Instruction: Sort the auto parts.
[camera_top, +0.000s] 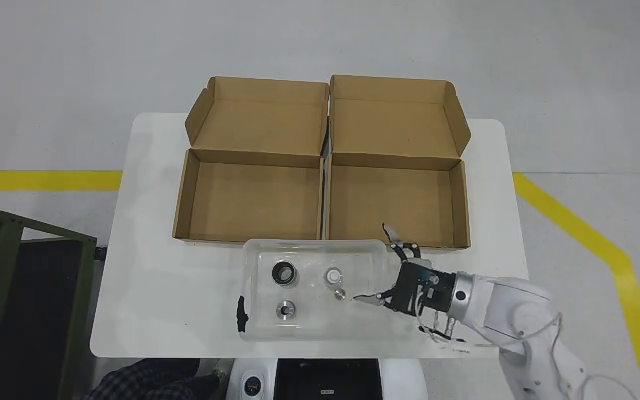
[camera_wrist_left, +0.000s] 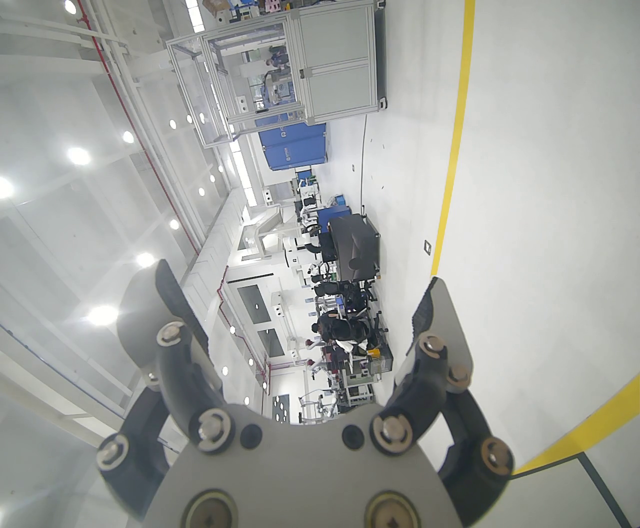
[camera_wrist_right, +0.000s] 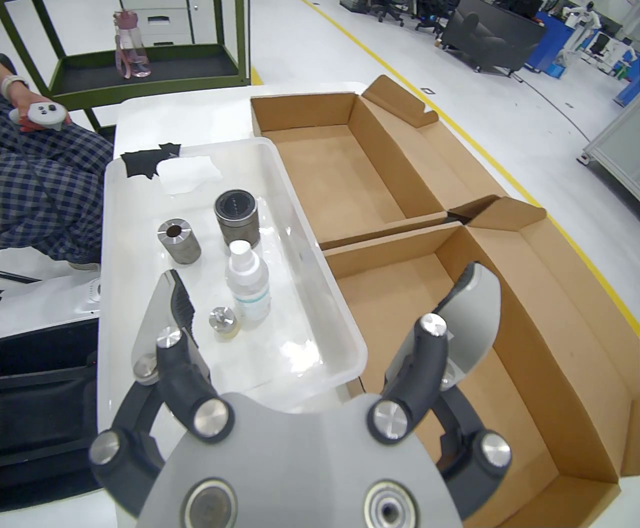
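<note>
A clear plastic bin (camera_top: 300, 243) (camera_wrist_right: 295, 215) at the table's front holds a dark ring-shaped cylinder (camera_top: 285, 272) (camera_wrist_right: 236, 216), a grey metal cylinder with a bore (camera_top: 287, 310) (camera_wrist_right: 179, 241), a small white spray bottle (camera_top: 333, 274) (camera_wrist_right: 247, 282) and a small metal knob (camera_top: 340, 293) (camera_wrist_right: 222, 321). My right gripper (camera_top: 372, 265) (camera_wrist_right: 320, 277) hangs open above the bin's right end, both fingers well above the knob, holding nothing. My left gripper (camera_wrist_left: 299, 275) is open and empty, pointing out into the room.
Two open cardboard boxes (camera_top: 250, 200) (camera_top: 395, 205) stand side by side behind the bin, lids folded back. A black scrap (camera_wrist_right: 145, 160) and white paper (camera_wrist_right: 190, 172) lie at the bin's left end. A green cart (camera_top: 40, 290) stands left of the table.
</note>
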